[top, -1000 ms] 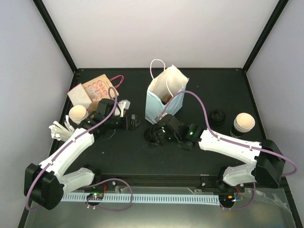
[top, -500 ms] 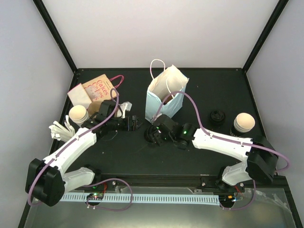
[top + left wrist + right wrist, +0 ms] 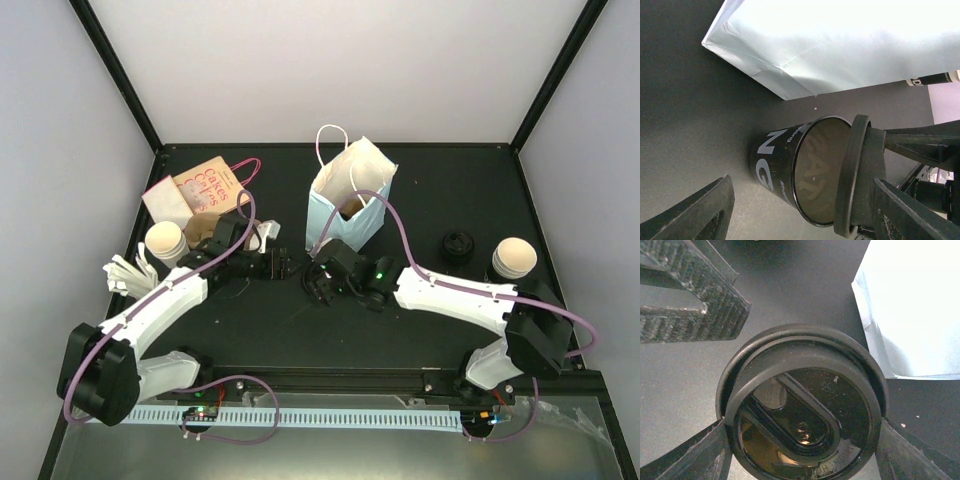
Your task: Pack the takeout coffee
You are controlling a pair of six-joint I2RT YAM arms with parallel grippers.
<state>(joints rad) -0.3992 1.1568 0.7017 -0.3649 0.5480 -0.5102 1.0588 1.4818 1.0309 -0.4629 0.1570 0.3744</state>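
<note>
A black paper cup (image 3: 772,160) with white lettering stands open-topped on the black table, in front of the pale blue paper bag (image 3: 345,215). My right gripper (image 3: 322,278) is shut on a black sip lid (image 3: 805,415) and holds it tilted against the cup's rim (image 3: 795,330). In the left wrist view the lid (image 3: 860,175) stands edge-on beside the cup's mouth. My left gripper (image 3: 280,262) is open, its fingers (image 3: 695,212) spread on either side of the cup and apart from it. The bag (image 3: 840,45) stands upright just behind.
A brown printed bag (image 3: 195,190) lies at the back left, with a dome-topped cup (image 3: 165,240) and white cutlery (image 3: 125,272) near it. On the right stand a loose black lid (image 3: 458,245) and another dome-topped cup (image 3: 515,258).
My right gripper has carried the lid a little to the left, onto the cup. The left gripper's jaws have narrowed somewhat around the cup.
</note>
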